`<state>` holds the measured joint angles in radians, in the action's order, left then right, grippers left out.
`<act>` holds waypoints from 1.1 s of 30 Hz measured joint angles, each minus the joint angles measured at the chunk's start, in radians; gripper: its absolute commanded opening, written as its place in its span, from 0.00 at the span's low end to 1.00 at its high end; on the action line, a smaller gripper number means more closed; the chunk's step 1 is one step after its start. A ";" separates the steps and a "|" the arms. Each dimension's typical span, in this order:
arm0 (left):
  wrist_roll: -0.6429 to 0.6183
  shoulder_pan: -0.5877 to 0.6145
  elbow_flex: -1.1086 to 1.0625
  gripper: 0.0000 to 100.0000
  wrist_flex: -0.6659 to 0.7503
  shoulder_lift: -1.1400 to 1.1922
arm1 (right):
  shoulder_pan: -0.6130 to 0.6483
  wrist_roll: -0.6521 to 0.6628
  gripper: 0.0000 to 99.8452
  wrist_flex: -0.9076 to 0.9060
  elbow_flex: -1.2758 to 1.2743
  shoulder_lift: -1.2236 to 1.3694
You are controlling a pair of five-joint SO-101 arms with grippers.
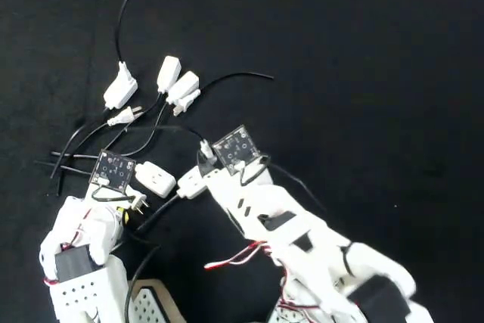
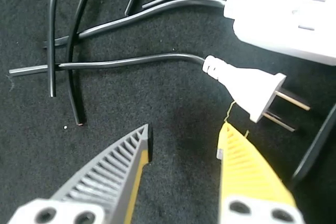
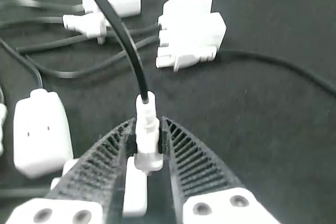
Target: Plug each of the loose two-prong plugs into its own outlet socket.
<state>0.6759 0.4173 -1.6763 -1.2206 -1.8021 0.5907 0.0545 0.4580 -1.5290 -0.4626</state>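
The right tool (image 1: 205, 158) at a white plug (image 1: 205, 147) — an outlet socket (image 1: 189, 183) just beside.

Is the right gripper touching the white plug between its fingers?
Touching. Right wrist view: the right gripper clamps the white plug from both sides, no gap.

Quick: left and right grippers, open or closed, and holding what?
Left gripper: open, empty, with a loose plug beside it.
Right gripper: closed on a white plug.

Prongs of the plug (image 3: 147, 148) hidden within the right gripper (image 3: 148, 124) (near cord (image 3: 106, 4) blurred), outlet socket (image 2: 289, 14) cut by an edge
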 measured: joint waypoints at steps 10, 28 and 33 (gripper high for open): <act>0.000 0.000 0.000 0.21 0.000 0.000 | 0.055 -0.018 0.01 -0.184 -0.044 -0.178; 0.000 0.000 0.000 0.21 0.000 0.000 | 0.058 -0.038 0.01 -0.025 -0.035 0.014; 0.000 0.000 0.000 0.21 0.000 0.000 | 0.048 -0.038 0.01 0.080 -0.034 0.092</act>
<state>0.6759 0.4173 -1.6763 -1.2206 -1.8021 0.6383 0.0161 0.5378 -1.5627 -0.3705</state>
